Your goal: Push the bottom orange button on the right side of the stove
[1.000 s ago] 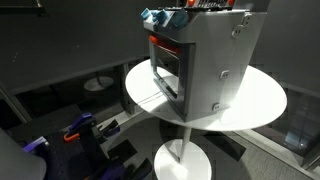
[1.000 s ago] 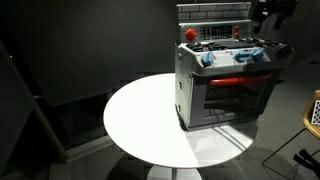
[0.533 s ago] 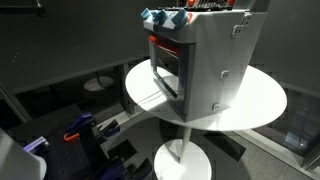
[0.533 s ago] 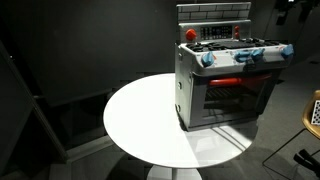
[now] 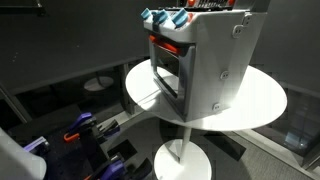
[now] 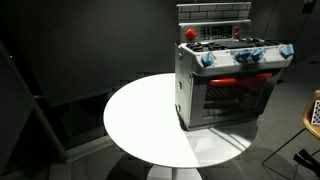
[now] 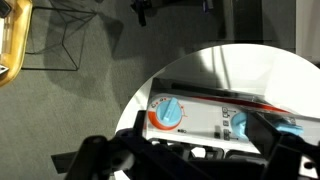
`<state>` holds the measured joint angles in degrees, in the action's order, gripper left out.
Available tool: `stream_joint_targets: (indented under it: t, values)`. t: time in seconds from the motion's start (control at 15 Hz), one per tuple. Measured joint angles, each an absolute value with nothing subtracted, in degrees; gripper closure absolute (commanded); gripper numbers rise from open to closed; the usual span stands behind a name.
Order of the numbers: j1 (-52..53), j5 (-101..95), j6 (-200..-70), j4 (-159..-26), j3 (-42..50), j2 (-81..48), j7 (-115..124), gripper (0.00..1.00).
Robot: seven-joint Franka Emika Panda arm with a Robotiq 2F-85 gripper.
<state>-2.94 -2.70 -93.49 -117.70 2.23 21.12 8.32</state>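
The silver-grey toy stove (image 5: pixel 205 65) stands on a round white table (image 5: pixel 262 105) and shows in both exterior views (image 6: pixel 228 85). It has a dark-framed oven door (image 6: pixel 236 98), a red-orange strip and blue knobs (image 6: pixel 245 56). In the wrist view I look down on its top, with three blue knobs (image 7: pixel 167 113). My gripper (image 7: pixel 195 165) hangs above the stove, and its dark fingers stand wide apart and empty at the bottom edge. Only a dark bit of the arm (image 6: pixel 311 5) shows in an exterior view. I can make out the orange buttons.
The table stands on a white pedestal base (image 5: pixel 180 160). Orange and purple gear (image 5: pixel 78 130) sits on a dark stand. A yellow object (image 7: pixel 12 40) and a wire frame (image 7: pixel 60 45) are on the floor beyond the table. A yellow-rimmed thing (image 6: pixel 314 110) stands beside the stove.
The arm has risen up and to the right, leaving the top right corner of an exterior view. The stove's knobs are now fully uncovered. The stove has not moved.
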Motion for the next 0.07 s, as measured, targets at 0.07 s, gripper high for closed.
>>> stream_joint_targets:
  t: [0.07]
  values:
    - [-2.9, -2.7, -93.5, -117.7, 2.2, 21.1, 8.3, 0.0]
